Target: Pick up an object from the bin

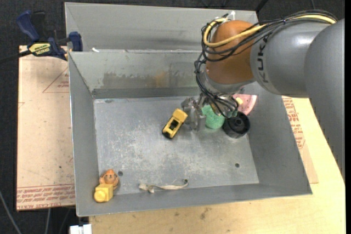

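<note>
My gripper [194, 113] hangs low in the right half of the bin, under the orange wrist cover. It sits between a small yellow toy car [174, 123] just to its left and a green rounded object [213, 118] just to its right. The car lies tilted on the bin floor, close to the gripper; whether they touch is unclear. A black round object [237, 125] lies right of the green one. Behind them a pink piece [245, 102] rests near the right wall, partly hidden by the wrist's cables.
A yellow and orange toy [105, 186] lies in the front left corner. A thin pale strip [163, 187] lies along the front edge. The arm reaches in from the right, over the right wall.
</note>
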Available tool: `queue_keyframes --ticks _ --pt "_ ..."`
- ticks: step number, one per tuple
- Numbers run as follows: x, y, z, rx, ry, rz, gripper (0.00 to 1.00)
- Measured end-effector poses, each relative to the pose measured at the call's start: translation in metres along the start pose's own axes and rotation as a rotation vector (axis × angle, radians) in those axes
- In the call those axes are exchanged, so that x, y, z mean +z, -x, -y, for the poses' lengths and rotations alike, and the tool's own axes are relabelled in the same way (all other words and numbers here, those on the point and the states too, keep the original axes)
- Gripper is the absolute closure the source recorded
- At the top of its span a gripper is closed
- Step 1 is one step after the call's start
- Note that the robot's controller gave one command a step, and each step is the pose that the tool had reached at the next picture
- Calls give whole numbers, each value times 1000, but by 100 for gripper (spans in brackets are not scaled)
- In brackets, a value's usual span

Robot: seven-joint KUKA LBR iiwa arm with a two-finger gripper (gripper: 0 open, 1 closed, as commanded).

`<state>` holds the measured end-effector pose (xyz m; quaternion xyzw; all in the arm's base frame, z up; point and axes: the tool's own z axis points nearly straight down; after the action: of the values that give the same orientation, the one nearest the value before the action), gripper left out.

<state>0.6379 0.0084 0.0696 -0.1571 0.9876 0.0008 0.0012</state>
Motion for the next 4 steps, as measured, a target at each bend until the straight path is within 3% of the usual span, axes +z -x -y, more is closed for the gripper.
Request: queue_keyframes --ticks 1,3,4 --pt "-52 5 -14 -100 -1 4 0" --pt "-33 11 -25 -151 -3 3 0" --pt "-18 5 -41 -322 0 -1 0"
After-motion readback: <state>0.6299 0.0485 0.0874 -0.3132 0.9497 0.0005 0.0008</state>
